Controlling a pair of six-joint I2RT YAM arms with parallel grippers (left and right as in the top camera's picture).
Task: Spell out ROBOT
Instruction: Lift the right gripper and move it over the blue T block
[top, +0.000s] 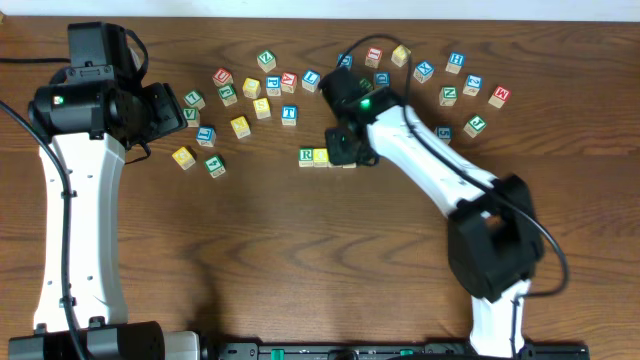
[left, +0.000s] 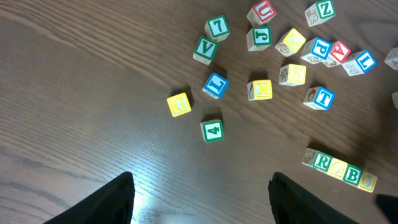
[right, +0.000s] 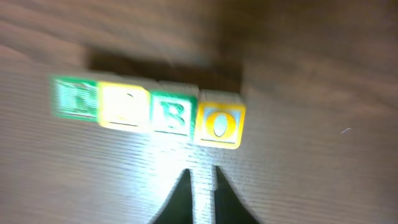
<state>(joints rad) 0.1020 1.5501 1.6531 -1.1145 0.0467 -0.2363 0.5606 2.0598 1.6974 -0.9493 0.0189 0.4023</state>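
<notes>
Hanging wide open and empty, the left gripper (left: 202, 202) hovers over the counter (left: 74, 93). The right gripper (right: 202, 182) is just by the row (right: 149, 115); it is nearly closed. The row reads R, O, B, O. Further off lies the T (left: 323, 98), the last block needed.

Your workspace reads as a robotics lab bench: a dark wood-grain table (top: 250, 260) carries two white-and-black machines, the left arm (top: 75, 200) rising from 7 o'clock and the right arm (top: 440, 180) from 5 o'clock. A black cable (top: 556, 250) loops off the right arm, a black mounting rail (top: 330, 350) runs along 6 o'clock, and lettered toy blocks (top: 250, 88) lie scattered toward 12 o'clock.
</notes>
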